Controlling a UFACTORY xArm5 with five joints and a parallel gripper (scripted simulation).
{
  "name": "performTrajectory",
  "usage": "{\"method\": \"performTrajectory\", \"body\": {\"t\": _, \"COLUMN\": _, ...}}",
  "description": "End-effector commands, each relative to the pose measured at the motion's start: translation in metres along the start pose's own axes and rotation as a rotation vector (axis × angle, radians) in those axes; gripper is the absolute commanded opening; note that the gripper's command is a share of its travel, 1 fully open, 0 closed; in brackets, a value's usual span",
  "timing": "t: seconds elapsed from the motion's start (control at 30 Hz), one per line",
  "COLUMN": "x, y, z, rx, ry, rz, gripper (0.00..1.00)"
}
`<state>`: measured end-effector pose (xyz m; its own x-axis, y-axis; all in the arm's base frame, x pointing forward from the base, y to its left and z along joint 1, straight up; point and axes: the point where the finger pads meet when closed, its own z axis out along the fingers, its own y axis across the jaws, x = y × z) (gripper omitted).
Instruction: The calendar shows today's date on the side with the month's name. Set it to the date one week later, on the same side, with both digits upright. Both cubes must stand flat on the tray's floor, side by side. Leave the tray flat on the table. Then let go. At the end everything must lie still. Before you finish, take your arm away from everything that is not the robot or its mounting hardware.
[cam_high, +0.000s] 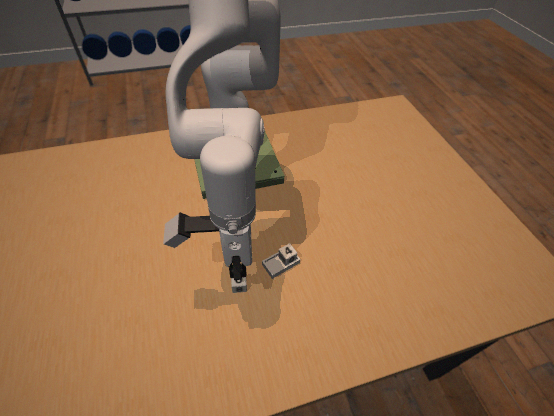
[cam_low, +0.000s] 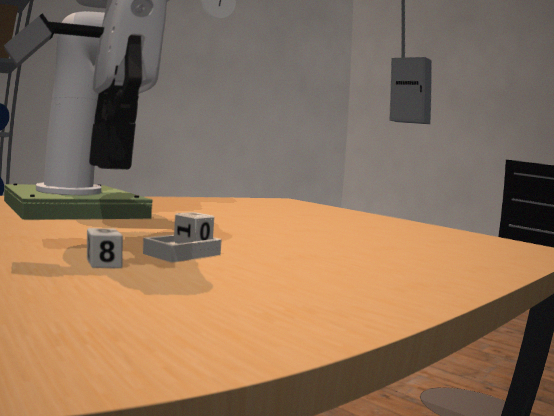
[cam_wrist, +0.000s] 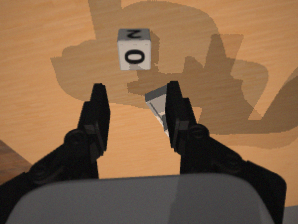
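Spreading across most of the scene, the wooden table (cam_low: 350, 300) carries the arm's green base plate (cam_low: 125, 207) at its far left. The gripper (cam_wrist: 135, 117) hangs high above the table with its fingers half apart and nothing between them. Below it, a small grey tray (cam_low: 165, 248) holds one cube (cam_low: 196, 227) showing 0. The other cube (cam_low: 105, 247), showing 8, stands on the table just left of the tray.

I see my gripper (cam_high: 238, 276) half-open above a cube (cam_high: 239, 286), just left of the tray (cam_high: 274, 268) holding cube "4" (cam_high: 288, 253).
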<state>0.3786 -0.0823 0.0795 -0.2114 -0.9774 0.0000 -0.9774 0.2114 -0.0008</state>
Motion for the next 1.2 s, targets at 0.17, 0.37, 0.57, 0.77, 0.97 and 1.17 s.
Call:
{"method": "performTrajectory", "body": {"t": 0.17, "x": 0.0, "y": -0.001, "z": -0.001, "rx": 0.004, "ry": 0.0, "rz": 0.0, "gripper": 0.49}}
{"method": "performTrajectory", "body": {"t": 0.37, "x": 0.0, "y": -0.001, "z": -0.001, "rx": 0.003, "ry": 0.0, "rz": 0.0, "gripper": 0.49}}
{"method": "performTrajectory", "body": {"t": 0.57, "x": 0.0, "y": -0.001, "z": 0.001, "rx": 0.003, "ry": 0.0, "rz": 0.0, "gripper": 0.49}}
{"method": "performTrajectory", "body": {"t": 0.77, "x": 0.0, "y": -0.001, "z": 0.005, "rx": 0.003, "ry": 0.0, "rz": 0.0, "gripper": 0.49}}
{"method": "performTrajectory", "body": {"t": 0.97, "x": 0.0, "y": -0.001, "z": 0.012, "rx": 0.003, "ry": 0.0, "rz": 0.0, "gripper": 0.49}}
{"method": "performTrajectory", "body": {"t": 1.17, "x": 0.0, "y": -0.001, "z": 0.018, "rx": 0.003, "ry": 0.0, "rz": 0.0, "gripper": 0.49}}
